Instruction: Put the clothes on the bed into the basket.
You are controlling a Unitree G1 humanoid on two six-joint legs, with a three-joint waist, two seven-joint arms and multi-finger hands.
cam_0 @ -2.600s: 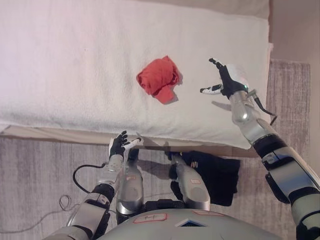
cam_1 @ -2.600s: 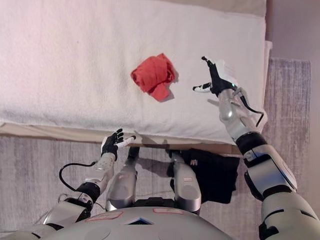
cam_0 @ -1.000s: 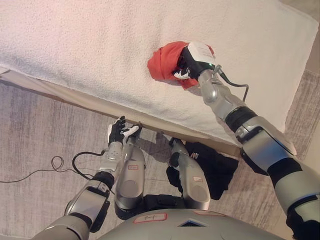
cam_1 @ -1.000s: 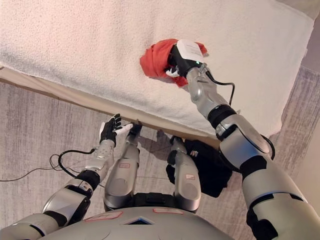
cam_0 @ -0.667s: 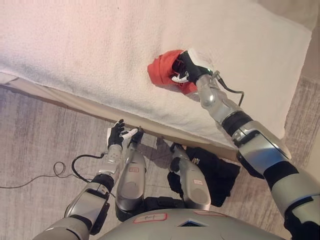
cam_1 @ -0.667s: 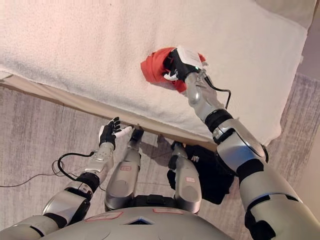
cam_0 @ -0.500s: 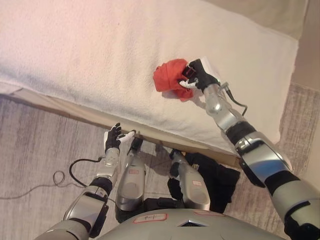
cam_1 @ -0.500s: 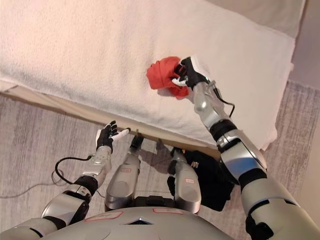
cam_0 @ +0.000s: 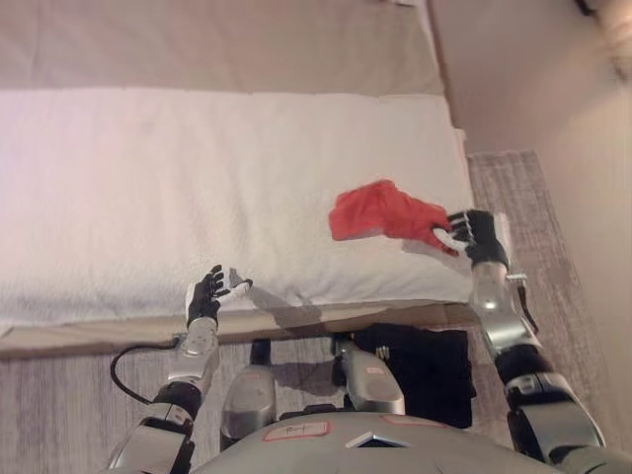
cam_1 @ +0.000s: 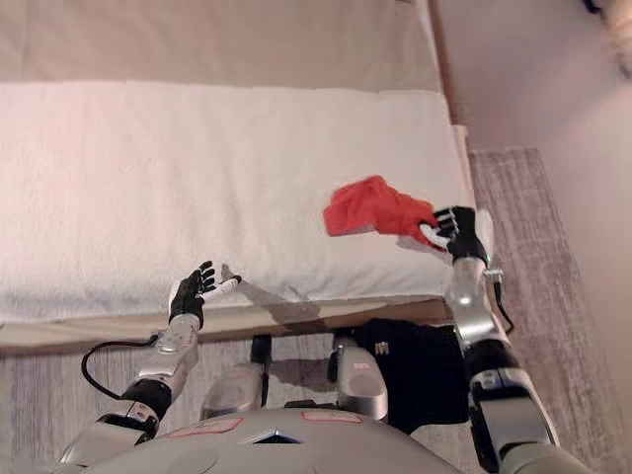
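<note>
The red garment (cam_0: 383,213) lay stretched over the white bed cover (cam_0: 148,188) near the bed's right end, one corner pinched in the right hand (cam_0: 474,235). That grip looked thin; held by a single corner, the cloth could probably slip free or snag on the cover. The left hand (cam_0: 205,294) hovered with fingers spread, empty, by the bed's near edge. A dark cloth item (cam_0: 425,367) sat on the floor below; no basket was clearly visible.

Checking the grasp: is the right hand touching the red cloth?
Touching. The left eye view shows the right hand pinching the red cloth's corner between its fingers.
</note>
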